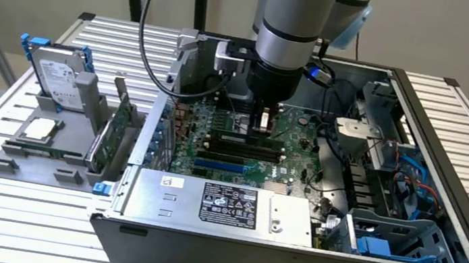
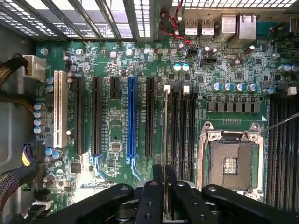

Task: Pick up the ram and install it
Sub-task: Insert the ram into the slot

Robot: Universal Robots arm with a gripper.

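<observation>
My gripper (image 1: 262, 123) reaches down into the open computer case (image 1: 430, 164), just above the motherboard (image 1: 294, 129). In the wrist view the gripper (image 2: 164, 186) is shut on the ram (image 2: 165, 130), which I see edge-on as a thin pale strip running away from the black fingers (image 2: 150, 198). The ram stands over the outermost of the black memory slots (image 2: 182, 130), beside the CPU socket (image 2: 231, 161). Whether it touches or sits in that slot I cannot tell. In the exterior view those slots (image 1: 242, 147) lie right under the gripper.
Black, blue (image 2: 132, 116) and white (image 2: 58, 109) expansion slots lie beside the memory slots. The power supply (image 1: 225, 205) fills the case front, with cables and blue drive bays (image 1: 393, 241) at the exterior view's right. A fixture outside holds a hard drive (image 1: 58, 78), a CPU (image 1: 42, 128) and a green card (image 1: 118, 128).
</observation>
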